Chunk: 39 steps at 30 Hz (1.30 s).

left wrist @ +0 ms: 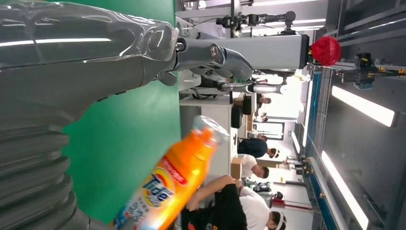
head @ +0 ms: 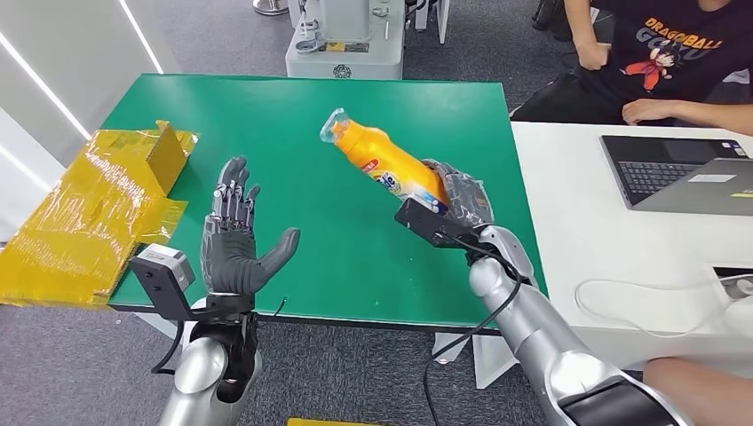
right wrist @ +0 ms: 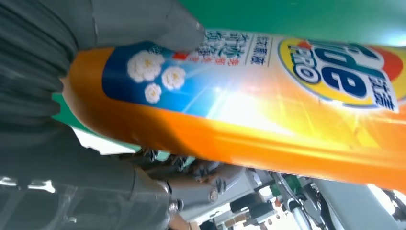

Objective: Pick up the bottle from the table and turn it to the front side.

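An orange detergent bottle (head: 384, 162) with a clear cap and a blue-and-white label hangs tilted above the green table (head: 302, 115), cap pointing up and to the left. My right hand (head: 455, 202) grips its lower end. The right wrist view shows the bottle (right wrist: 268, 105) close up, label facing the camera, with my thumb (right wrist: 143, 21) pressed on it. My left hand (head: 233, 240) is raised over the table's near left part, palm facing away, fingers spread, holding nothing. In the left wrist view the bottle (left wrist: 172, 179) appears beyond that hand (left wrist: 81, 62).
A yellow crumpled box (head: 93, 213) lies over the table's left edge. A white desk (head: 586, 222) with a laptop (head: 679, 173) stands to the right, and a person (head: 657, 62) sits behind it. A grey machine base (head: 346, 44) stands beyond the table.
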Each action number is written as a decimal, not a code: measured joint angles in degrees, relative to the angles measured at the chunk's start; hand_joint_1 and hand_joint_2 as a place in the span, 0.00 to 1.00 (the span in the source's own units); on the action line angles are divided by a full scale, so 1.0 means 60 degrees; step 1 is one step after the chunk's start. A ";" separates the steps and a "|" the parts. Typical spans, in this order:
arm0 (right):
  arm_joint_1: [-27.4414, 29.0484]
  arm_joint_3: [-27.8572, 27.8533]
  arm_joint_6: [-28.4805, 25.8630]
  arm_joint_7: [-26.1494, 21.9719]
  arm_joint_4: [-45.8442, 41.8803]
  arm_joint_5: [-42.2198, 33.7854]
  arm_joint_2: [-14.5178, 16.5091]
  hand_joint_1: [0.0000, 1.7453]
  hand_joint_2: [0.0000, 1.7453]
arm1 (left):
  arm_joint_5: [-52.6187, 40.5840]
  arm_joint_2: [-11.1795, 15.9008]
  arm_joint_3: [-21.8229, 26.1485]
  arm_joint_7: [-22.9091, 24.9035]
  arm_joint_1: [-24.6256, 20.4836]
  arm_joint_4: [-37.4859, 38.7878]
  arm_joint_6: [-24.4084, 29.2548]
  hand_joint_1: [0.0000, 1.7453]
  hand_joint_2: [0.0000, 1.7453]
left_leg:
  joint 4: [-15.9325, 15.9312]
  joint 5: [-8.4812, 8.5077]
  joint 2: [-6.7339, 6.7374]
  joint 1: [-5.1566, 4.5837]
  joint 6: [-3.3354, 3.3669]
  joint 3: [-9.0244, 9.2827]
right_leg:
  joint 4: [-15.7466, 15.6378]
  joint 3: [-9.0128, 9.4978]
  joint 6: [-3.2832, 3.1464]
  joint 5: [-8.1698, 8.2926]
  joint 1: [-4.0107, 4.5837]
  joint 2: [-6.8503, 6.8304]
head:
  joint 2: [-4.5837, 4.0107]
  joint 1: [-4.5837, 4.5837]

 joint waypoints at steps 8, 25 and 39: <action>0.0914 -0.0927 -0.0915 -0.0838 -0.1682 -0.1186 0.0489 1.00 1.00 | -0.0023 -0.0003 0.0009 -0.0012 0.0116 -0.0101 0.0160 0.00 1.00 | -0.0001 -0.0002 -0.0001 0.0000 -0.0003 -0.0003 | -0.0001 -0.0004 0.0000 -0.0003 0.0000 -0.0001 | 0.0000 0.0001; 0.4207 -0.0724 -0.0502 -0.0517 -0.6807 -0.3456 0.0623 1.00 1.00 | -0.0902 0.0018 0.0010 0.0264 0.0256 -0.0364 -0.0063 0.00 1.00 | -0.0004 -0.0027 -0.0002 0.0000 -0.0015 -0.0003 | -0.0002 -0.0009 -0.0011 -0.0029 0.0000 -0.0001 | 0.0000 0.0000; 0.4182 -0.0389 0.0695 -0.0805 -0.6696 -0.3100 0.0217 1.00 1.00 | -0.1800 0.0621 0.0010 0.1142 -0.1857 0.1355 -0.1593 0.00 1.00 | -0.0003 -0.0009 -0.0002 0.0001 -0.0029 -0.0002 | 0.0007 -0.0010 -0.0021 -0.0012 0.0000 -0.0002 | 0.0000 0.0001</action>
